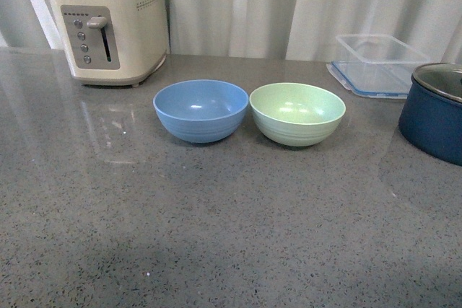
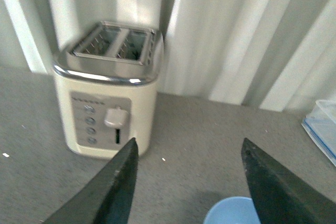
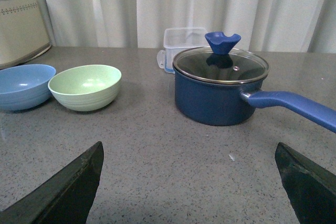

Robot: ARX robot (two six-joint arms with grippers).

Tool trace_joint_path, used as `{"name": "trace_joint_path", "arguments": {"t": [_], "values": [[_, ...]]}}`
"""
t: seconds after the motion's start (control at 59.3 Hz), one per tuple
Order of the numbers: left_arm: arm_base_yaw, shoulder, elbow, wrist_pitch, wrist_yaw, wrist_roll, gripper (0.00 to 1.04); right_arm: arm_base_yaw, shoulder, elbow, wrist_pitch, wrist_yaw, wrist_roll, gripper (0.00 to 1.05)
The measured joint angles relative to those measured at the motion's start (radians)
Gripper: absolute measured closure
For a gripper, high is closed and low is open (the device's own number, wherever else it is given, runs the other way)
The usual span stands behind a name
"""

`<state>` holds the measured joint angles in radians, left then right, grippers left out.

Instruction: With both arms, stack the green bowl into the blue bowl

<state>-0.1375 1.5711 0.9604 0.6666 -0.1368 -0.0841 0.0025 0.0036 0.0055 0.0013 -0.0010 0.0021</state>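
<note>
Round, matte, faintly ridged green bowl (image 1: 297, 113) sits upright just right of the matching blue bowl (image 1: 201, 110) on the speckled grey counter (image 1: 216, 221); left gripper (image 2: 188, 149) and right gripper (image 3: 189, 151) both gape wide, empty

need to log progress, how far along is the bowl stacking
Done: nothing yet; the green bowl sits on the countertop close beside the blue bowl, both empty. In hand: nothing; the left gripper and right gripper are open, holding nothing. Left: grasp the green bowl, lift it, set it inside the blue bowl.
</note>
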Motion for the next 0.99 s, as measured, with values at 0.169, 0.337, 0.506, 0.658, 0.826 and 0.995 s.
{"name": "trace_joint_path", "arguments": {"t": [0.169, 0.337, 0.506, 0.658, 0.826, 0.995], "values": [[0.029, -0.092, -0.291, 0.129, 0.032, 0.057, 0.85, 0.0, 0.0, 0.0, 0.0, 0.0, 0.0, 0.1], [0.051, -0.225, -0.473, 0.195, 0.055, 0.072, 1.01, 0.0, 0.0, 0.0, 0.0, 0.0, 0.0, 0.1], [0.073, -0.33, -0.616, 0.218, 0.072, 0.076, 1.01, 0.0, 0.0, 0.0, 0.0, 0.0, 0.0, 0.1], [0.126, -0.429, -0.711, 0.217, 0.133, 0.076, 1.01, 0.0, 0.0, 0.0, 0.0, 0.0, 0.0, 0.1], [0.136, -0.528, -0.785, 0.192, 0.134, 0.076, 1.01, 0.0, 0.0, 0.0, 0.0, 0.0, 0.0, 0.1], [0.136, -0.62, -0.835, 0.149, 0.134, 0.076, 1.01, 0.0, 0.0, 0.0, 0.0, 0.0, 0.0, 0.1]]}}
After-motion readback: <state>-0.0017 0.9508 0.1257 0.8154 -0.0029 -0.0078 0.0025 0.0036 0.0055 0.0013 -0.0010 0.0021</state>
